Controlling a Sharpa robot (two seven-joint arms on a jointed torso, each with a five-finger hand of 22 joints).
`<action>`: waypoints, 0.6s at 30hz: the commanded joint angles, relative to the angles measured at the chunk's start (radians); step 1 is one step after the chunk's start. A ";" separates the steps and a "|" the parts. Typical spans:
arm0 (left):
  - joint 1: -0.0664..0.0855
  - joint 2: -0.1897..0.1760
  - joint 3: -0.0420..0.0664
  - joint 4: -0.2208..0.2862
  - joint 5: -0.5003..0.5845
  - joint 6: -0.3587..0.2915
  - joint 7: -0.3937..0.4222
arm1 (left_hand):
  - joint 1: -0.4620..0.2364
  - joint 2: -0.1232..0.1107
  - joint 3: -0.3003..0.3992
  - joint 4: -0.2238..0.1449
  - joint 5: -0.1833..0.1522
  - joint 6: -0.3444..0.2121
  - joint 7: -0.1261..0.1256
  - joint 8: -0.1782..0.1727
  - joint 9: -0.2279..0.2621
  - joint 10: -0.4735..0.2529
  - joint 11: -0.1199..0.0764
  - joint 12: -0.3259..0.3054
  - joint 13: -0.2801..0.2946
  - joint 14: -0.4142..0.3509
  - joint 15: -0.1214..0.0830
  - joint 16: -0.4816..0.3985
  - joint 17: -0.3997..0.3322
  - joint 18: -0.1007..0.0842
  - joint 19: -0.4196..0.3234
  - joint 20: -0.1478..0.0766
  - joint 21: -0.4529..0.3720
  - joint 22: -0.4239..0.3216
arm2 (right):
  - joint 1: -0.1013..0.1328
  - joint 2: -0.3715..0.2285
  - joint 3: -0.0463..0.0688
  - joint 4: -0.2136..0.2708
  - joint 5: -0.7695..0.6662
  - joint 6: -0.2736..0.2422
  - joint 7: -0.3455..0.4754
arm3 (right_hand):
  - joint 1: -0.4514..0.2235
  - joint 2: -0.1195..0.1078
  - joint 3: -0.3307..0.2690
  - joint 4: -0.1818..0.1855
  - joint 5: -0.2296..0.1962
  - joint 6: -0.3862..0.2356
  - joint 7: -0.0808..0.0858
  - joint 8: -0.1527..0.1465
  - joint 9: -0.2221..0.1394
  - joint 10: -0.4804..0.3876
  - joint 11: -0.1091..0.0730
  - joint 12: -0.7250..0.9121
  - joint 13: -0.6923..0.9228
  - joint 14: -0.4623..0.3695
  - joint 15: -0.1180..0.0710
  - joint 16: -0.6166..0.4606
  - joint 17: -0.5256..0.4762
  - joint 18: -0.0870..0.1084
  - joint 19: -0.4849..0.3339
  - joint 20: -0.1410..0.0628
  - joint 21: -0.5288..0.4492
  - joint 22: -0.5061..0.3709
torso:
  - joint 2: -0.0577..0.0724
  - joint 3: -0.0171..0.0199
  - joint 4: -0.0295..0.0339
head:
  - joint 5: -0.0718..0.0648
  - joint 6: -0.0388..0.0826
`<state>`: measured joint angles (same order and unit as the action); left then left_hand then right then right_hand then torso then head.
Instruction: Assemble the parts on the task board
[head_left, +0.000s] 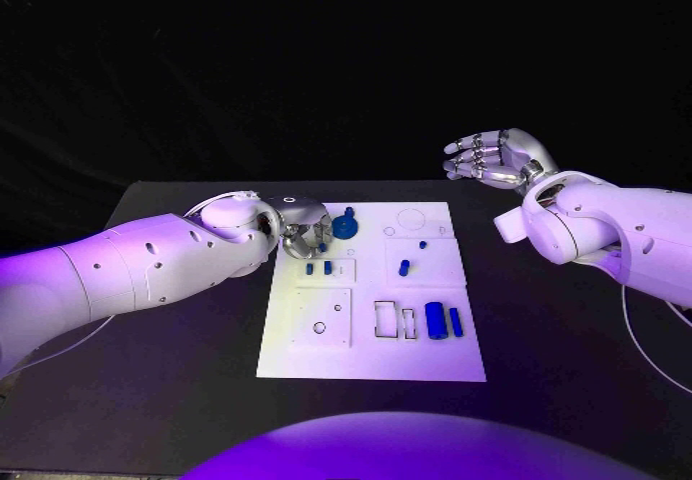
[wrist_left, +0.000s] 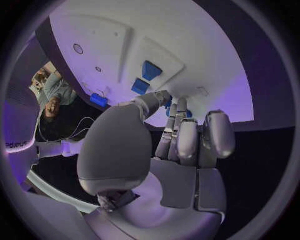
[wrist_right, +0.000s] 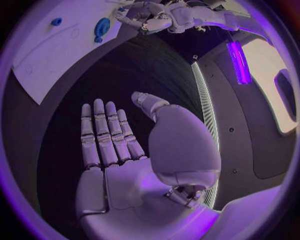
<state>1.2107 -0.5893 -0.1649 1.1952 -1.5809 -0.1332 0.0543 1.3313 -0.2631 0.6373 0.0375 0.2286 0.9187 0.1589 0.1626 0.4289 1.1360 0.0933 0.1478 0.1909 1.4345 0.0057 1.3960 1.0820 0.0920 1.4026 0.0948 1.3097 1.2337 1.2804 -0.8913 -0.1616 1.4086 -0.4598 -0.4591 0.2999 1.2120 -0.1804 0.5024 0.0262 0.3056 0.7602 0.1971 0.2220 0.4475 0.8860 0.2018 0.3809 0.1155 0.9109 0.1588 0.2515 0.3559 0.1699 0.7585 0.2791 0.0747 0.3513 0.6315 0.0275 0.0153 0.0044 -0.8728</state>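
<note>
Board (head_left: 433, 365) in front of you is a white plate lying flat in the middle of the black table (head_left: 173, 400), with your two arms coming in from either side. Your left hand (head_left: 300, 232) sits over the board's upper left corner, its fingers curled down at a small blue peg beside a round blue disc (head_left: 345, 227) that lies on the plate there. In the left wrist view the fingertips (wrist_left: 167, 107) hang a little above the board surface beside blue pieces, but you cannot tell from any view whether they actually pinch anything. Your right hand (head_left: 495, 158) hangs well off the board, past its upper right corner, above the table; in the right wrist view its fingers (wrist_right: 103, 132) lie straight and side by side with the thumb apart, holding nothing.

Count the blue parts on the plate in the head view: two small pegs (head_left: 319, 267) side by side just below your left hand, one tiny piece (head_left: 423, 244) and one small slanted peg (head_left: 405, 267) right of centre, and two larger upright cylinders (head_left: 436, 322) standing next to each other low on the right. Just left of those cylinders you see two rectangular outlines (head_left: 387, 320), and a small ring mark (head_left: 319, 327) sits in the lower left panel.
</note>
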 joint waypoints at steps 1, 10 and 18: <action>0.000 -0.003 0.001 0.004 0.004 -0.002 0.000 | -0.010 -0.006 -0.002 0.005 0.002 -0.005 0.000 -0.006 -0.001 -0.011 0.000 -0.006 -0.002 -0.003 0.008 -0.006 -0.002 -0.010 -0.004 0.005 -0.007 -0.004 | -0.001 0.000 0.000 -0.001 -0.014 0.019 0.005 | -0.003 0.009 -0.006 -0.001 0.004 -0.008 0.069 -0.002 -0.002 -0.008 0.001 0.004 -0.001 0.002 0.007 -0.006 -0.002 0.011 0.003 0.005 -0.004 -0.001 | 0.001 -0.0002 0.0002 | 0.001 0.000; 0.000 -0.042 0.015 0.026 0.037 -0.018 0.009 | -0.012 -0.010 -0.004 0.009 0.004 -0.018 -0.001 -0.016 -0.007 -0.034 0.005 -0.024 -0.005 -0.012 0.012 -0.011 -0.017 -0.006 -0.015 0.010 -0.024 -0.023 | -0.004 -0.001 0.000 -0.018 -0.131 0.060 -0.037 | 0.043 0.016 0.026 -0.039 -0.040 0.036 0.044 0.018 -0.009 0.024 -0.028 0.019 -0.030 0.132 -0.035 0.051 0.024 0.014 0.125 -0.032 0.056 0.011 | 0.000 -0.0008 -0.0002 | -0.001 0.006; 0.002 -0.109 0.060 0.041 0.193 -0.055 0.029 | 0.016 0.002 0.017 -0.003 0.005 -0.005 0.007 -0.011 -0.009 -0.047 0.013 -0.032 -0.007 -0.039 0.018 -0.036 -0.077 0.005 -0.042 0.016 -0.065 -0.071 | -0.005 -0.001 0.000 -0.026 -0.390 0.138 -0.104 | 0.107 0.042 0.024 -0.108 -0.073 0.140 -0.007 0.035 -0.021 0.157 -0.092 -0.003 -0.051 0.431 -0.129 0.208 0.111 0.013 0.345 -0.145 0.272 0.146 | -0.002 0.0011 0.0008 | -0.018 0.019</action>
<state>1.2115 -0.6926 -0.1072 1.2308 -1.5049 -0.1537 0.0617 1.3401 -0.2563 0.6532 0.0326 0.2286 0.9120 0.1663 0.1524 0.4211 1.0902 0.1069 0.1158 0.1839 1.4002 0.0250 1.3630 1.0070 0.0922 1.3628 0.1092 1.2471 1.1648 1.2767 -0.8938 -0.1614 1.3815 -0.6615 -0.3957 0.2486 1.3125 -0.1383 0.5272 -0.0761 0.2377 0.8924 0.1912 0.2511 0.4266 1.0351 0.1146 0.3795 0.0645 1.3257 0.0348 0.4517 0.4636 0.1697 1.0882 0.1392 0.3347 0.4909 0.6304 0.0274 0.0155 -0.0063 -0.8587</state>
